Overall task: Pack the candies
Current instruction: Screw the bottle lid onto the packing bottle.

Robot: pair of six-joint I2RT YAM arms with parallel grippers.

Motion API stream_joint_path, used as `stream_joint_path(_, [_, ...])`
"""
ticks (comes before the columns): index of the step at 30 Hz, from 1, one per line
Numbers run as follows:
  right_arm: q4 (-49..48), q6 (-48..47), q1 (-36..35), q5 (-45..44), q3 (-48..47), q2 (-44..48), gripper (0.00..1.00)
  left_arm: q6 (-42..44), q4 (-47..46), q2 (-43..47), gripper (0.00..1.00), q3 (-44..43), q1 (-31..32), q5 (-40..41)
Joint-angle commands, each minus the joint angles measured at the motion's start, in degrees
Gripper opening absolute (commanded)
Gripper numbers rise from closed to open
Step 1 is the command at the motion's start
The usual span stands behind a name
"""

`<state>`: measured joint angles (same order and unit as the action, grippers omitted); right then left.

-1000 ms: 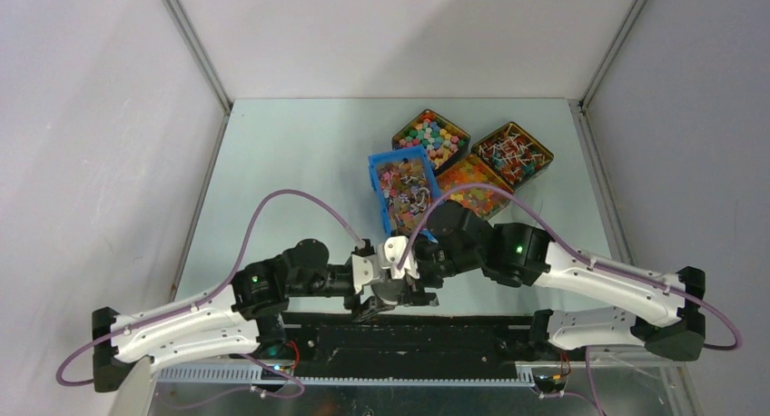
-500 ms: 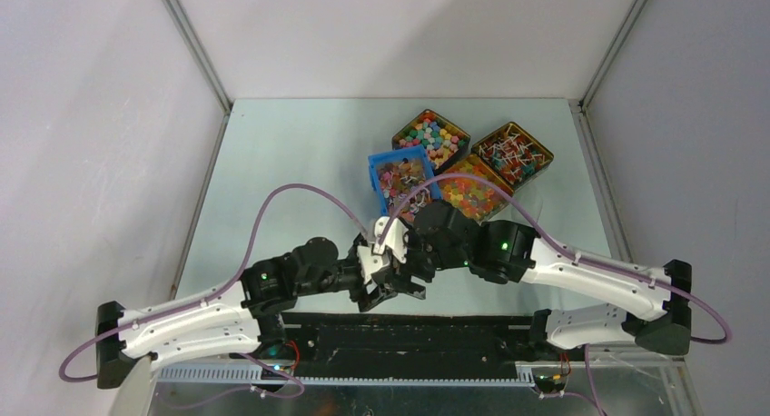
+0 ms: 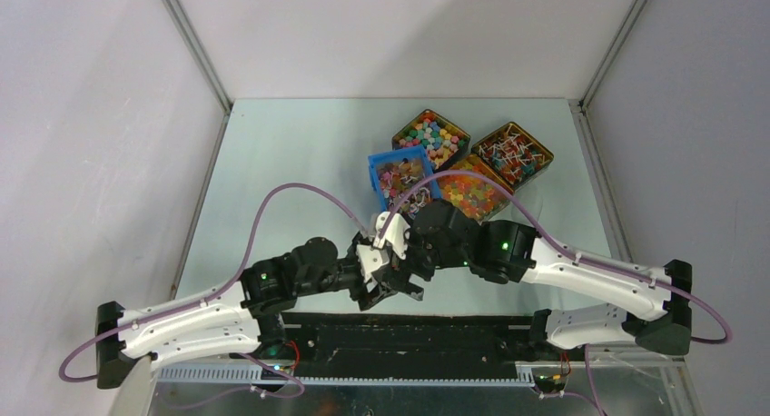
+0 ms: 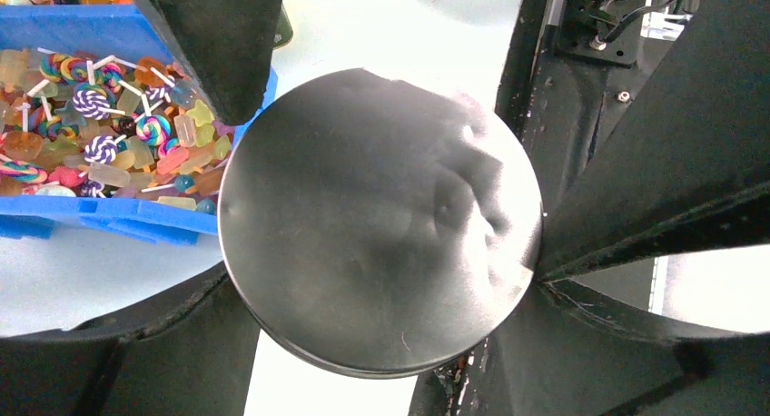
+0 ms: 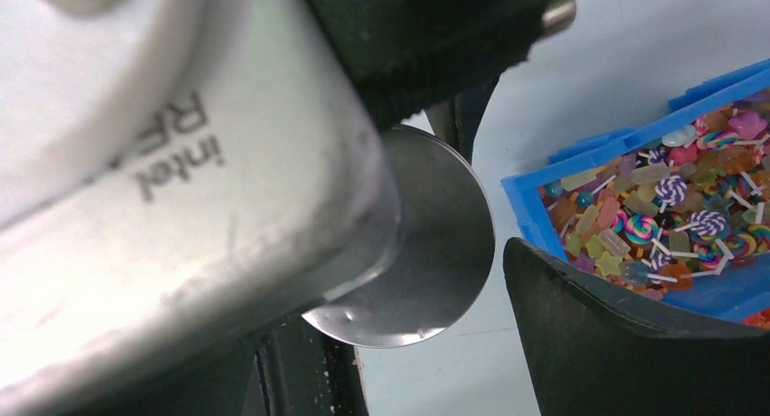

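My right fingers [image 5: 636, 343] have just spread wide off the round metal tin [image 4: 381, 216] (between twists, I reckon); left fingers [image 4: 218, 44] grip it, candies [image 3: 470, 193] wait upper centre, unpacked

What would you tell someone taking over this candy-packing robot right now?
Left hand: closed on a round metal disc, lid or tin base, cannot tell.
Right hand: looks open, right beside the disc, not gripping it.
Candies: in three dark tins and a blue bin, farther back.
Done: disc is in hand; no candy on its visible face.
Left: all the packing, as far as these views show.
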<state>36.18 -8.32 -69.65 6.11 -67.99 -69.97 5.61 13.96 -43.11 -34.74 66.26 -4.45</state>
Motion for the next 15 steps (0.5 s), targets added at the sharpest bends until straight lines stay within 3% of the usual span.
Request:
stream_joint_path(1, [-2.04,-2.41,-0.85,1.57,-1.25,0.87,0.99,0.48,-7.92,2.08,0.62,-3.18,0.19,-0.13])
stream_joint_path(15, [8.75,-13.59,2.43,9.75,-1.24,7.90,1.00,5.07,1.24,3.38,0.62,-2.81,0.19,-8.48])
